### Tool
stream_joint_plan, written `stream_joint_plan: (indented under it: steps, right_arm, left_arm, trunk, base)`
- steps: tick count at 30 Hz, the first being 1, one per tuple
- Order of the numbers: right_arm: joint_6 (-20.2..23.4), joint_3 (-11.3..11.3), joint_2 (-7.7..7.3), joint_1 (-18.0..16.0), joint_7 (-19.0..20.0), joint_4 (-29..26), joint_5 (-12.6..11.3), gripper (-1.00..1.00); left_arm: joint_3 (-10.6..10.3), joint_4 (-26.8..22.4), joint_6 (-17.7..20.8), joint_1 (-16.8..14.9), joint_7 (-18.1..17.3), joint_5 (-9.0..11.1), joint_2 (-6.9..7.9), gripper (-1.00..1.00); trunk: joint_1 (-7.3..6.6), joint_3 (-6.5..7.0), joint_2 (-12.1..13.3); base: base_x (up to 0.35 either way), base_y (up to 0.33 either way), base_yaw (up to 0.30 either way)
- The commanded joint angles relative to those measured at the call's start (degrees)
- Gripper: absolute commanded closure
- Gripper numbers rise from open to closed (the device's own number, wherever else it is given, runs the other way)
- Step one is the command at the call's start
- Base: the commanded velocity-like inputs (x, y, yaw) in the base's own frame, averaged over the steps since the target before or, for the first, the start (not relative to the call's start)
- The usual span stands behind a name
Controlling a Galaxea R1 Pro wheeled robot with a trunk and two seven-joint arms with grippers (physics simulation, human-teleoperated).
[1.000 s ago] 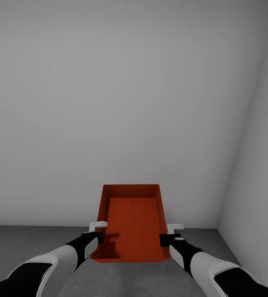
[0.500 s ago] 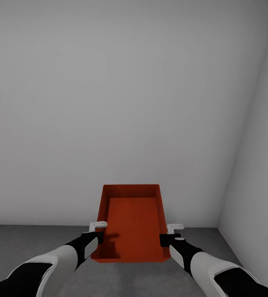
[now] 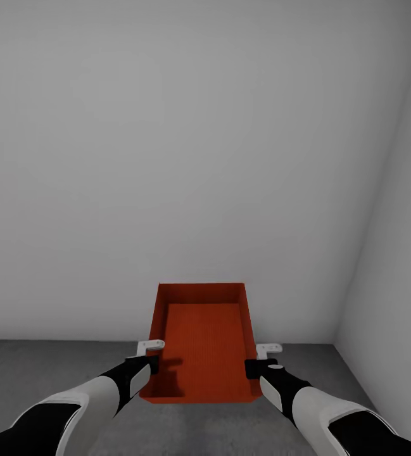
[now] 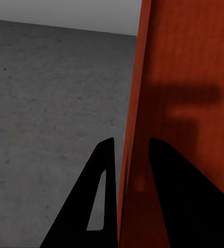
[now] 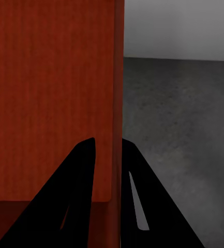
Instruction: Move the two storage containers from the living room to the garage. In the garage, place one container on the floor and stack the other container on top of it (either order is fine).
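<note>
Nearest, the left gripper [image 3: 149, 362] at seven o'clock and the right gripper [image 3: 254, 366] at five o'clock each pinch a side wall of the storage container [image 3: 200, 345], held above the floor [image 3: 40, 370] before the grey wall [image 3: 186, 158] at twelve.

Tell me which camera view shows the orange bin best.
The head view: the whole bin shows there, open top and ribbed bottom, held between the left gripper and right gripper over the floor. The left wrist view gives one side wall edge-on between the fingers; the right wrist view gives the opposite wall.
</note>
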Motion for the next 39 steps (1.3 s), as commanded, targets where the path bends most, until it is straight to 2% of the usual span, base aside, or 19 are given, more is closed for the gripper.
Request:
stream_joint_plan:
  steps: [1,8,36,39]
  right_arm:
    - [0.06,-0.25,-0.01,-0.01,-0.29,0.12,-0.82,1.00]
    - [0.00,-0.25,-0.01,-0.01,-0.29,0.12,-0.78,1.00]
    - [-0.03,-0.25,0.04,-0.02,-0.37,0.12,-0.73,1.00]
    - [-0.03,-0.25,0.03,-0.03,-0.37,0.12,-0.73,1.00]
  left_arm:
    - [1.17,-0.31,-0.59,-0.04,0.80,-0.38,0.35,1.00]
    - [1.18,-0.31,-0.59,-0.05,0.80,-0.38,0.35,1.00]
    - [1.23,-0.31,-0.59,-0.04,0.80,-0.38,0.36,1.00]
    - [1.23,-0.31,-0.59,-0.02,0.80,-0.38,0.35,1.00]
  trunk:
    - [0.23,-0.35,-0.48]
    - [1.77,-2.14,-3.28]
    - [7.92,-7.21,-14.51]
    - [7.92,-7.21,-14.51]
  base:
    - [0.000,0.000,0.000]
    - [0.000,0.000,0.000]
    - [0.000,0.000,0.000]
    - [0.000,0.000,0.000]
